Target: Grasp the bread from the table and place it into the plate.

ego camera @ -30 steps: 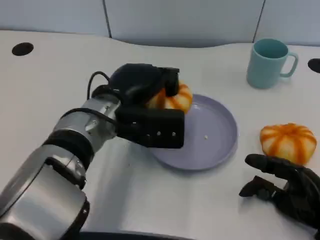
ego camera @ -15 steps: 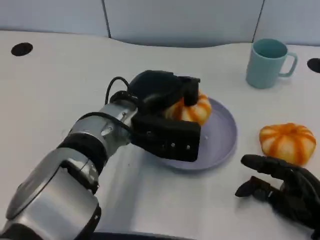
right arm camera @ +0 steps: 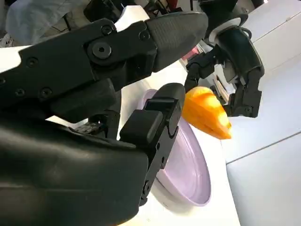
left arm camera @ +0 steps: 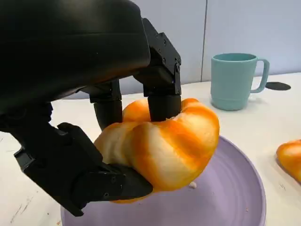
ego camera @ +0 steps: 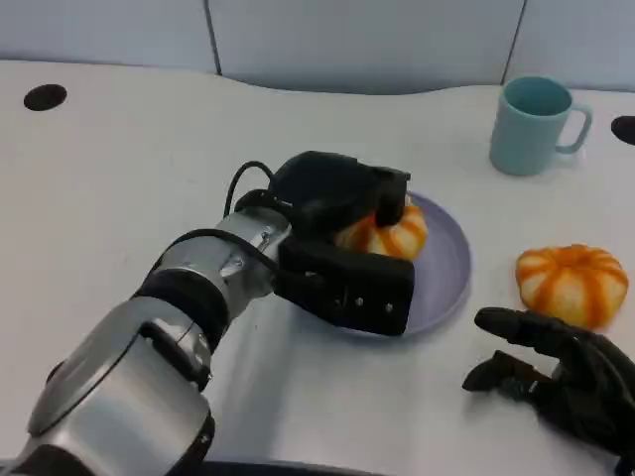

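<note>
My left hand (ego camera: 337,233) grips an orange-and-white striped bread bun (ego camera: 387,234) just above the lavender plate (ego camera: 446,268). The left wrist view has the bun (left arm camera: 160,146) squeezed between my black fingers (left arm camera: 162,89) over the plate (left arm camera: 230,197). A second striped bun (ego camera: 571,283) lies on the table right of the plate. My right hand (ego camera: 566,377) rests low at the front right, fingers apart and holding nothing. In the right wrist view my right hand (right arm camera: 122,94) is in front, with the held bun (right arm camera: 207,113) and plate (right arm camera: 188,169) beyond.
A teal mug (ego camera: 534,124) stands at the back right, also in the left wrist view as a mug (left arm camera: 233,80). Dark round holes (ego camera: 45,96) mark the white table at the far left and far right edges.
My left hand has carried the bun rightward and lower, from the plate's left rim to over its middle. My right hand has barely moved.
</note>
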{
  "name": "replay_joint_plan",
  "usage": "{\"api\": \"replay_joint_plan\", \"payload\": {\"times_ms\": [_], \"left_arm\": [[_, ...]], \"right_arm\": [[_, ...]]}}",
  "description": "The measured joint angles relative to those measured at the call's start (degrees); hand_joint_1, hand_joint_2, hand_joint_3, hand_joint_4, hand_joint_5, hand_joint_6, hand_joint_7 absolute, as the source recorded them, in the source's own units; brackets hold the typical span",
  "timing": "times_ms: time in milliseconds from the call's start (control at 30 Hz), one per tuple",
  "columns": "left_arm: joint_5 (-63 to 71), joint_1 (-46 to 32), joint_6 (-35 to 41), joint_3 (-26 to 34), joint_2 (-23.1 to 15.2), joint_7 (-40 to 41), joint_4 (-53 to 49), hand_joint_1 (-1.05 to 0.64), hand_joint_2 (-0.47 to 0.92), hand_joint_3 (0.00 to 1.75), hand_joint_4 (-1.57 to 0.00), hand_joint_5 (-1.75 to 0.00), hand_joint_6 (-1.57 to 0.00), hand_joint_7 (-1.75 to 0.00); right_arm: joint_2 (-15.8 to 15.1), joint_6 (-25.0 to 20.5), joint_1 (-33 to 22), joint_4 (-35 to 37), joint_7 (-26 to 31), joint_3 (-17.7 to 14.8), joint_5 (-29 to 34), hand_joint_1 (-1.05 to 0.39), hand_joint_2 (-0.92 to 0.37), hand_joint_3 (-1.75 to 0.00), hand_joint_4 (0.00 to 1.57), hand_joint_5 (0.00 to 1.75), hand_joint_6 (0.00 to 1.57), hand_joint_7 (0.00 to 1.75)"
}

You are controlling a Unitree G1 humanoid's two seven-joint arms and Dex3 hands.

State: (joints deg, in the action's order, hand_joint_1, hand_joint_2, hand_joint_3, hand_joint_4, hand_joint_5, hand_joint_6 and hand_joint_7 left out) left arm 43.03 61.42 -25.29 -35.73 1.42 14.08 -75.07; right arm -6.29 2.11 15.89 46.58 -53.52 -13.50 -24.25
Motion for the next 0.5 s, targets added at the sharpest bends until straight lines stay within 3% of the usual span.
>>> {"api": "replay_joint_plan", "payload": {"times_ms": [33, 67, 167, 333, 433, 500], "left_arm": [[0.0, 0.0, 0.1, 0.0, 0.1, -0.7, -0.1, -0.22, 0.67, 0.93, -0.8, -1.75, -0.68, -1.59], [-0.1, 0.0, 0.2, 0.0, 0.1, -1.5, -0.2, -0.24, 0.7, 0.7, -0.76, -1.61, -0.75, -1.28], [-0.2, 0.0, 0.6, 0.1, 0.3, -3.3, -0.3, -0.28, 0.84, 0.33, -0.71, -1.34, -0.82, -0.87], [-0.5, 0.0, 1.3, 0.4, 0.4, -5.4, -0.3, -0.31, 0.92, 0.22, -0.57, -1.12, -0.66, -0.59], [-0.4, 0.0, 2.1, 0.2, 0.4, -6.2, -0.3, -0.31, 0.92, 0.2, -0.54, -1.07, -0.64, -0.53], [-0.4, 0.0, 2.3, 0.2, 0.4, -6.6, -0.3, -0.37, 0.92, 0.17, -0.43, -0.89, -0.54, -0.4]], "right_arm": [[0.0, 0.0, 0.0, 0.0, 0.0, 0.0, 0.0, -0.39, -0.92, -0.13, 0.53, 1.13, 0.94, 0.02], [0.0, -0.1, -0.1, -0.2, 0.1, 0.0, 0.0, -0.39, -0.92, -0.14, 0.52, 1.13, 0.94, 0.02], [0.1, -0.1, -0.3, -0.5, 0.1, 0.1, 0.0, -0.39, -0.92, -0.13, 0.52, 1.13, 0.94, 0.02], [0.2, -0.4, -0.4, -0.9, 0.6, 0.1, 0.0, -0.39, -0.92, -0.13, 0.52, 1.13, 0.94, 0.02], [0.2, -0.6, -0.4, -0.9, 0.6, 0.1, 0.0, -0.39, -0.92, -0.13, 0.52, 1.13, 0.93, 0.02], [0.2, -0.6, -0.4, -1.0, 0.5, 0.1, 0.0, -0.39, -0.92, -0.13, 0.52, 1.13, 0.94, 0.02]]}}
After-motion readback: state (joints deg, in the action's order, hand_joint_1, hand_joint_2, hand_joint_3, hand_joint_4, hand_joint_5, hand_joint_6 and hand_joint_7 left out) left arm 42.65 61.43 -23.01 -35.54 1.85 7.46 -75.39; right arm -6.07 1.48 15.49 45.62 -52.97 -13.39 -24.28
